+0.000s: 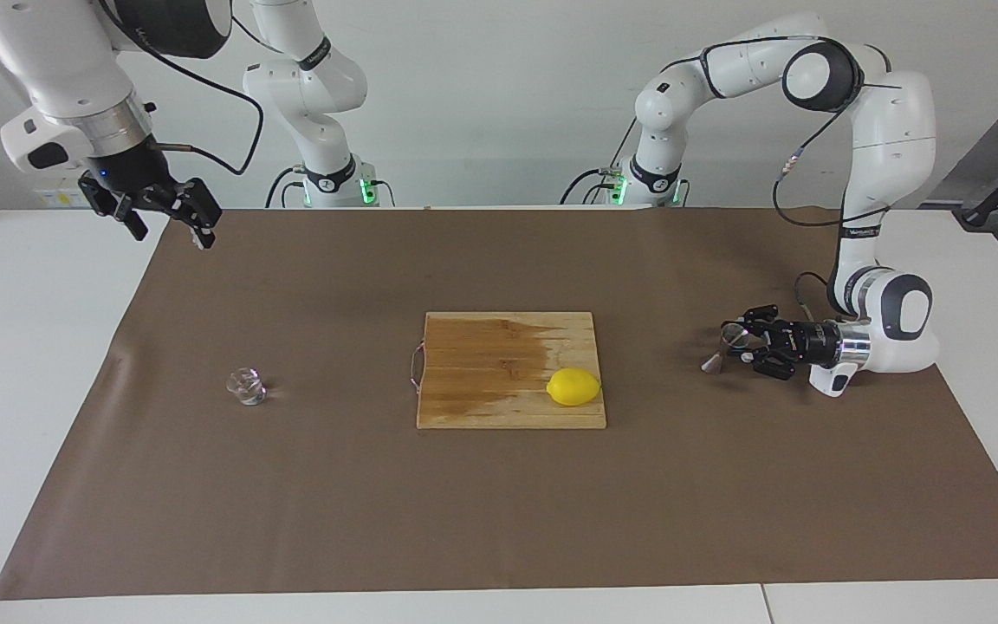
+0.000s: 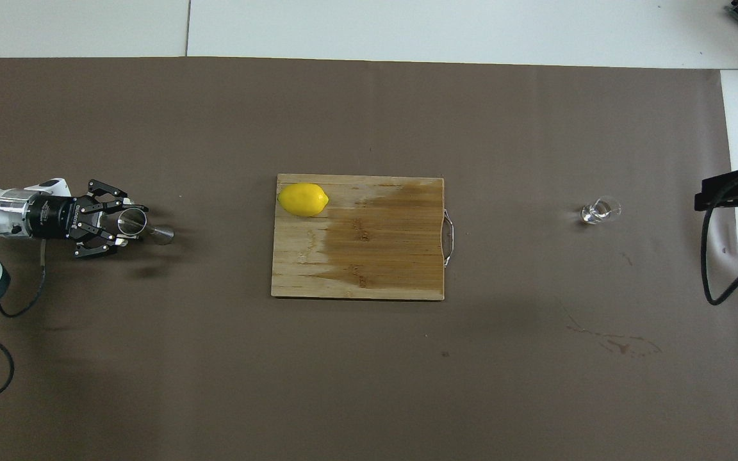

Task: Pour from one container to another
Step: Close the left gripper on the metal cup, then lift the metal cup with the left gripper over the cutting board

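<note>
The tiny clear glass cup (image 1: pixel 246 386) stands on the brown mat toward the right arm's end of the table; it also shows in the overhead view (image 2: pixel 599 210). The steel jigger (image 1: pixel 722 348) is toward the left arm's end and is upright, its lower cone close to the mat; it shows in the overhead view too (image 2: pixel 148 227). My left gripper (image 1: pixel 748 340) lies level and low, with its fingers closed against the jigger's upper cone (image 2: pixel 131 223). My right gripper (image 1: pixel 165 227) is open and empty. It hangs high over the mat's edge at the right arm's end, well away from the cup.
A wooden cutting board (image 1: pixel 490 364) lies mid-table with a yellow lemon (image 1: pixel 573 386) on its corner toward the left arm. The board also shows in the overhead view (image 2: pixel 375 250), as does the lemon (image 2: pixel 303 199). The brown mat (image 1: pixel 499 520) covers most of the table.
</note>
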`<state>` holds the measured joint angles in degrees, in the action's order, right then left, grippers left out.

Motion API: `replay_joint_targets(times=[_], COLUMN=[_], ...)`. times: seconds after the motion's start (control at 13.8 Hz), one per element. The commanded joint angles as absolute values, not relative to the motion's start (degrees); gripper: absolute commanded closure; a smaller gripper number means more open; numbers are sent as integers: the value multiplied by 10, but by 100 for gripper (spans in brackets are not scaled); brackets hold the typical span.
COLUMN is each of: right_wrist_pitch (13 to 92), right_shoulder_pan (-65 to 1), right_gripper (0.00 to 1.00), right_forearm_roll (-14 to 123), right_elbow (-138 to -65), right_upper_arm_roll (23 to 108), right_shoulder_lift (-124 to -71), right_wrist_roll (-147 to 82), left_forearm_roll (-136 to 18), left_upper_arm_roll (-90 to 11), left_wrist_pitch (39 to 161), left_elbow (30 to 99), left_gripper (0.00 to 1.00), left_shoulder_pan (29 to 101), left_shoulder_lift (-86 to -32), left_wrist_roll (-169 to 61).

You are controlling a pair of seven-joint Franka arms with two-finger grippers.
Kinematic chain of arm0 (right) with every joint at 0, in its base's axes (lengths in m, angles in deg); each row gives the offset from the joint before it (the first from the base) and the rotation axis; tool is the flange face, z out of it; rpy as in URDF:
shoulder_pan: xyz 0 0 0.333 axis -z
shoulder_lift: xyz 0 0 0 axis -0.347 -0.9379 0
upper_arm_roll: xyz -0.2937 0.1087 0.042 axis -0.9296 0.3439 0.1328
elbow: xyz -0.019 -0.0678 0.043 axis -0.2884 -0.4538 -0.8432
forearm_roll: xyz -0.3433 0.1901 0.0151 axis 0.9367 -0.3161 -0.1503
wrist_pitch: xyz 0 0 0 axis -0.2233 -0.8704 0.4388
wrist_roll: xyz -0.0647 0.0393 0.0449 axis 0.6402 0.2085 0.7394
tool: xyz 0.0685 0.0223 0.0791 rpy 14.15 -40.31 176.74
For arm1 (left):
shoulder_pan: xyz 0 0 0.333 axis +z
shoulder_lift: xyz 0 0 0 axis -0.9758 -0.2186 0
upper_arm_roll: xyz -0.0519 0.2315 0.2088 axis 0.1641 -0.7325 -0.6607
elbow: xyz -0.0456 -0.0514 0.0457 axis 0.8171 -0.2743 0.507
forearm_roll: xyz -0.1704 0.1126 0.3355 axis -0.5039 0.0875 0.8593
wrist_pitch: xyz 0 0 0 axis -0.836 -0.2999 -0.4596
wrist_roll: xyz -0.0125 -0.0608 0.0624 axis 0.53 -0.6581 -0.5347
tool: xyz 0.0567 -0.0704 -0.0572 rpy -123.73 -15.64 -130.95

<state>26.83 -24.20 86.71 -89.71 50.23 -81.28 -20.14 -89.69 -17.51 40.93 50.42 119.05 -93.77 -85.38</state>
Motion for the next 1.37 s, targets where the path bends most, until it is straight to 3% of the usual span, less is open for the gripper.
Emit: replay_joint_targets(times=[0.0,0.29,1.09,1.3], right_wrist_pitch=[265,265,272,272], right_shoulder_pan=[-235,-236,-206,-209], right_gripper=[0,0,0,0], right_forearm_roll=[852,852,851,851], right_elbow=[-911,-911,-911,-911], right_upper_arm_roll=[507,507,527,536], right_shoulder_lift=[-800,-800,-800,-800], right_wrist_roll=[-198,-198,-203,-200], left_forearm_roll=[-888,-890,-924,-952], left_upper_arm_roll=[-164,-160,-80,-65], left_wrist_pitch=[416,414,441,480], left_elbow=[507,504,497,512], left_gripper=[59,68,69,71], left_shoulder_pan=[1202,1203,1189,1161], left_shoulder_lift=[-941,-941,-936,-901], left_wrist_roll=[-854,-855,-882,-892])
